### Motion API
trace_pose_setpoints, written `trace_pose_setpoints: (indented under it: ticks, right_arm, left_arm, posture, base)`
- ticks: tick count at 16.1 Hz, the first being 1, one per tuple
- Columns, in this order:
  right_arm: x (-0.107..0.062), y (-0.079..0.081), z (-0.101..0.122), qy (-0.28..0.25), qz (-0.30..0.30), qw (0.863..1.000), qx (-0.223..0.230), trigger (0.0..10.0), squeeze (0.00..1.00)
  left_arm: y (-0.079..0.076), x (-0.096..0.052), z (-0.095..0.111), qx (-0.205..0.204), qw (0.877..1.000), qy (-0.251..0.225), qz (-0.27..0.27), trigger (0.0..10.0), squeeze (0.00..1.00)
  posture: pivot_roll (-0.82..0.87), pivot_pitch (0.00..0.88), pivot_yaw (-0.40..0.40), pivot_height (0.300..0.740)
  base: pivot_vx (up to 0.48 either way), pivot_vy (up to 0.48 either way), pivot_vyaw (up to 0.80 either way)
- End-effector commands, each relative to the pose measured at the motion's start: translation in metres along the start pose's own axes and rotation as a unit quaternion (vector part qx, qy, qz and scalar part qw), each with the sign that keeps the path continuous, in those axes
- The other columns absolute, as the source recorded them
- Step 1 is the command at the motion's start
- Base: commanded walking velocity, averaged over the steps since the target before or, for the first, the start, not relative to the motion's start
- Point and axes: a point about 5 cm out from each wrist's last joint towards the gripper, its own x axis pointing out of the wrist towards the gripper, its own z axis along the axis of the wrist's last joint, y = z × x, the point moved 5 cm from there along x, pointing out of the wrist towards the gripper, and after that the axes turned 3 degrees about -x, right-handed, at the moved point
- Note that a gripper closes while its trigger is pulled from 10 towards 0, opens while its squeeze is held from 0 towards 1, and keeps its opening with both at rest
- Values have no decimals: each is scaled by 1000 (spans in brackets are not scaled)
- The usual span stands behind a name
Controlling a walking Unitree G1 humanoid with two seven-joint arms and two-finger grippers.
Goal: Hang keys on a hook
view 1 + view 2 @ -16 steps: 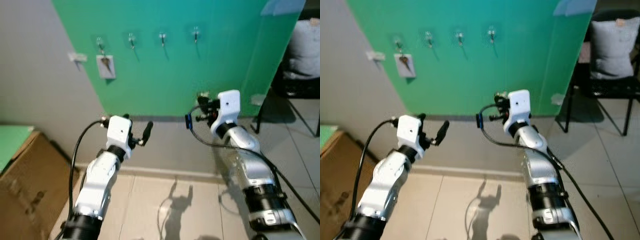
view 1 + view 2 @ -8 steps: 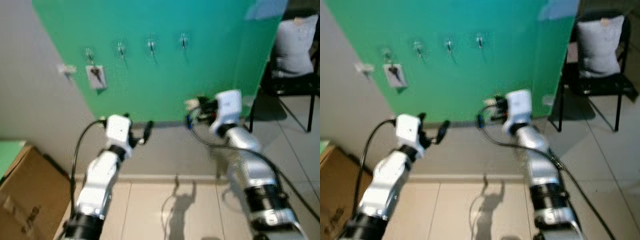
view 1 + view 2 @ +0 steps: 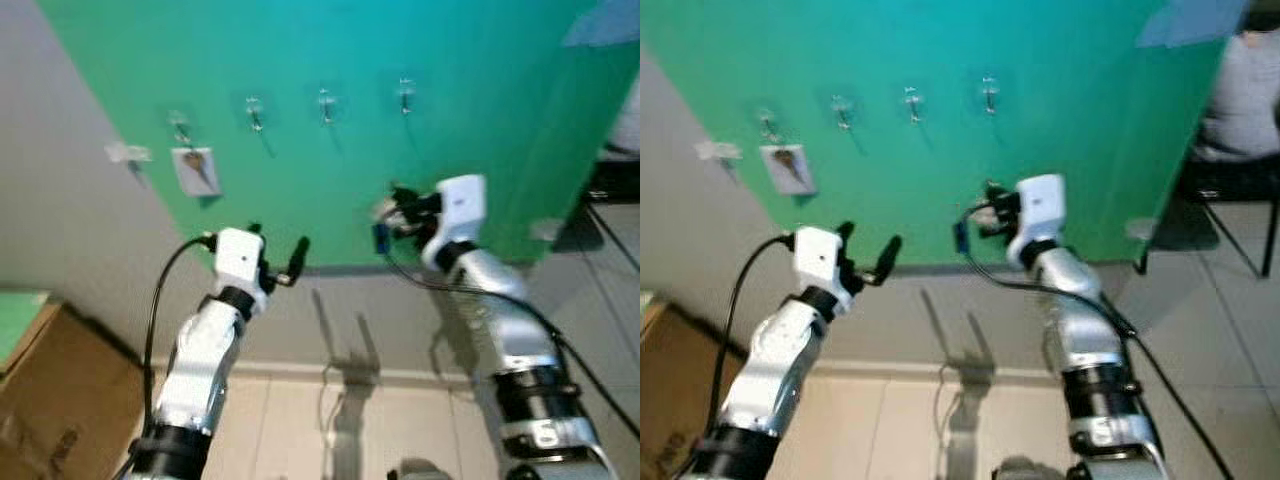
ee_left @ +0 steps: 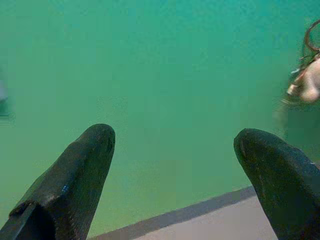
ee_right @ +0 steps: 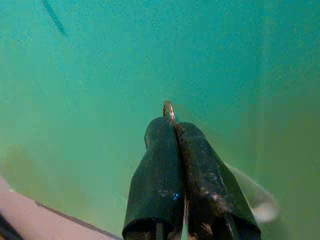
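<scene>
I have my right gripper (image 5: pixel 175 122) held up in front of the green wall (image 3: pixel 330 40). Its two black fingers (image 5: pixel 155 170) are pressed tight together, and a small gold key ring (image 5: pixel 169 108) sticks out from between the tips. So the keys are pinched in this gripper. In the head view a little blue connector sits on the gripper's own cable, beside its fingers.

Above my right gripper there is a row of four small hooks on the wall. The hook on the right end (image 3: pixel 405 93) is almost straight above the gripper, well apart from it. The next hook (image 3: pixel 326 102) is up and to its left. Then come another hook (image 3: pixel 254 110) and the far left hook (image 3: pixel 180 124), which has a white tag with a key (image 3: pixel 196 168) hanging under it.

My left gripper (image 4: pixel 172 145) is lower and off to the left of the right one. Its fingers are spread wide apart and hold nothing. It points at the green wall, near the grey strip (image 4: pixel 200 209) along the wall's bottom edge.

The head views are a bit blurry.
</scene>
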Motion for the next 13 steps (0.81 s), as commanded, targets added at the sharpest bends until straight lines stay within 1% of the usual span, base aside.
trace_pose_setpoints:
  ticks: [1,2,3,6,7,8,10,13]
  right_arm:
    - [7,18,20,-27,38,999,10,0,0]
    - [8,24,36,-38,74,996,17,0,0]
    - [8,26,41,-41,84,995,16,0,0]
    - [9,37,64,-59,133,989,8,0,0]
    - [12,36,72,-64,134,989,11,0,0]
    - [13,35,73,-65,134,989,12,0,0]
    - [18,32,80,-72,131,988,32,0,0]
    - [25,31,81,-71,130,988,44,0,0]
  left_arm:
    - [12,-6,-2,7,1000,4,16,10000,0]
    - [11,-6,-3,6,1000,5,14,10000,0]
    - [11,-6,-3,6,1000,5,13,10000,0]
    - [9,-5,-3,5,1000,4,10,10000,0]
    - [9,-5,-3,6,1000,4,9,10000,0]
    - [9,-5,-3,5,1000,4,9,10000,0]
    - [9,-5,-4,4,1000,6,10,10000,0]
    - [10,-6,-3,3,1000,6,9,10000,0]
  posture:
    - [-198,0,120,740]
    - [-198,0,119,740]
    - [-198,0,119,740]
    - [-195,0,118,740]
    - [-194,0,116,740]
    - [-194,0,116,740]
    - [-194,0,116,740]
    - [-181,0,114,740]
  base:
    - [0,0,0]
    - [0,0,0]
    - [0,0,0]
    - [0,0,0]
    - [0,0,0]
    - [0,0,0]
    - [0,0,0]
    - [0,0,0]
